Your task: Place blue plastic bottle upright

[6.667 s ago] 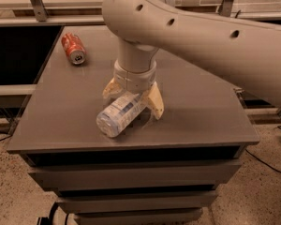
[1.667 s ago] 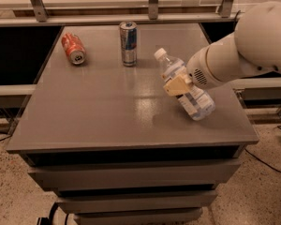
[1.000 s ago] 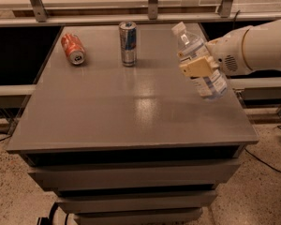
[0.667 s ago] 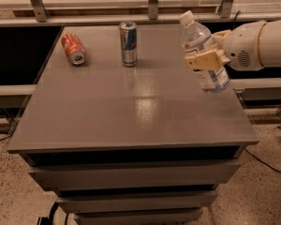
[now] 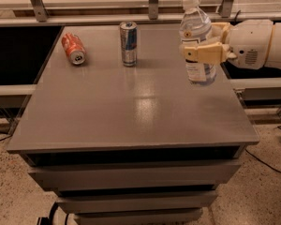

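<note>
The blue plastic bottle (image 5: 196, 36) is clear and ribbed with a white cap and a blue-and-white label. It is held upright near the right edge of the grey table (image 5: 131, 111), its base well above the tabletop. My gripper (image 5: 201, 48) reaches in from the right and is shut on the bottle's middle. One tan finger (image 5: 205, 54) lies across the front of the label; the other is behind the bottle.
A slim blue-and-silver can (image 5: 128, 43) stands upright at the back centre. A red-orange can (image 5: 73, 48) lies on its side at the back left. Metal posts and a rail run behind the table. Drawers sit below the tabletop.
The bottle went from lying on the table to being lifted, carried to the right and turned from tilted to upright. The arm has drawn back to the right.
</note>
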`<state>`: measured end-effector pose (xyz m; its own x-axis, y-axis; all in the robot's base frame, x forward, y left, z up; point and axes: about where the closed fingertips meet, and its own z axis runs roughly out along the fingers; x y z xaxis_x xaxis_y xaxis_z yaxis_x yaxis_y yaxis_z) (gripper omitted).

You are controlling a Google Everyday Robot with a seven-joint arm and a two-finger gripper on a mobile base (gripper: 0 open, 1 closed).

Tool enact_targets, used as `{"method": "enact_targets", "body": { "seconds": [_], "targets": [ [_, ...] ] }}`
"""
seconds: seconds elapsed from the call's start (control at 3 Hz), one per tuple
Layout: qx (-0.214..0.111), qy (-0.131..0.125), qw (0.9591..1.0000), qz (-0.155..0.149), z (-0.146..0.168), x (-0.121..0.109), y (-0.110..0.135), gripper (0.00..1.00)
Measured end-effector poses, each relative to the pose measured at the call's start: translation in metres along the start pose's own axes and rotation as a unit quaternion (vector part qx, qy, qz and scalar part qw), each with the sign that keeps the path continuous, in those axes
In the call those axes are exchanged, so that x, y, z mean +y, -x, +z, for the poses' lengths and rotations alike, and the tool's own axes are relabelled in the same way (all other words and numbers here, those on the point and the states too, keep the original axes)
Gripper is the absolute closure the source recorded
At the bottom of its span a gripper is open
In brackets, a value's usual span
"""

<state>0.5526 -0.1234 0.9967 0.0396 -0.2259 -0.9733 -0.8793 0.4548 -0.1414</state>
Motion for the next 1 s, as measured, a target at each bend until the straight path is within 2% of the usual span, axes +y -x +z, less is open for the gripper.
{"method": "enact_targets", "body": {
  "seconds": [0.33,0.67,1.0],
  "targets": [
    [-0.052,0.039,0.9978,-0.012,0.004,0.018,0.016,1.00],
    [-0.080,0.068,0.9943,-0.019,0.012,0.036,0.024,1.00],
    [-0.099,0.084,0.9914,-0.016,0.018,0.046,0.028,1.00]
  ]
}}
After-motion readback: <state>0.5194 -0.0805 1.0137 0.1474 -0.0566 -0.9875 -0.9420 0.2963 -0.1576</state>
